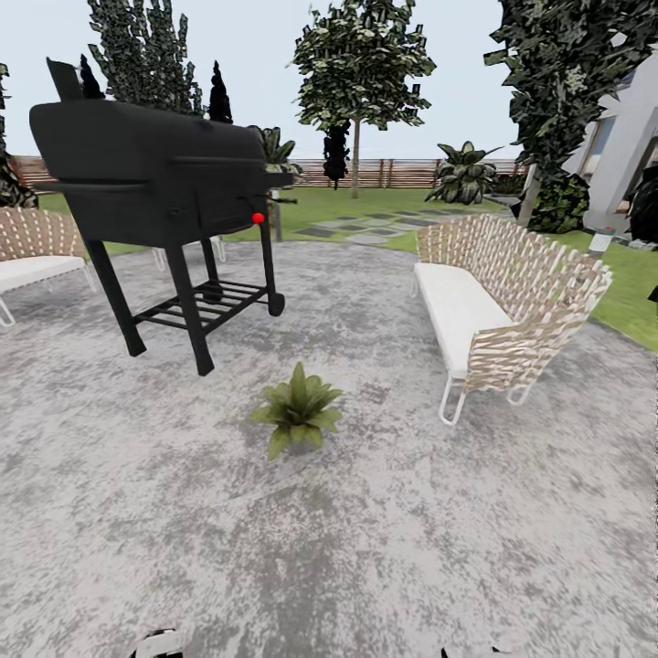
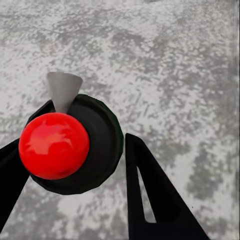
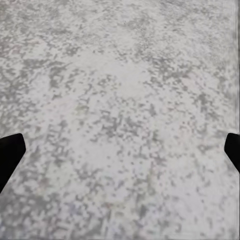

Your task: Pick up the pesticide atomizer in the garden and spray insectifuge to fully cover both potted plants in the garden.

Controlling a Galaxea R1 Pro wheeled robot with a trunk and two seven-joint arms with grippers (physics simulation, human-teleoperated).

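In the left wrist view the pesticide atomizer (image 2: pixel 54 145) is seen from above: a glossy red round top, a grey cone nozzle and a dark round body. My left gripper (image 2: pixel 72 155) is shut on it, one black finger (image 2: pixel 150 195) on each side, over grey paving. In the head view one potted plant (image 1: pixel 297 411), a low rosette of pointed green leaves, sits on the paving straight ahead, a short way off. My right gripper (image 3: pixel 120 150) is open over bare paving with nothing between its fingers.
A black barbecue grill (image 1: pixel 155 174) on legs stands beyond the plant to the left. A wicker sofa (image 1: pixel 503 292) with a white cushion stands to the right, and another (image 1: pixel 32 251) at the far left. Lawn, stepping stones (image 1: pixel 375 224), trees and a slat fence lie behind.
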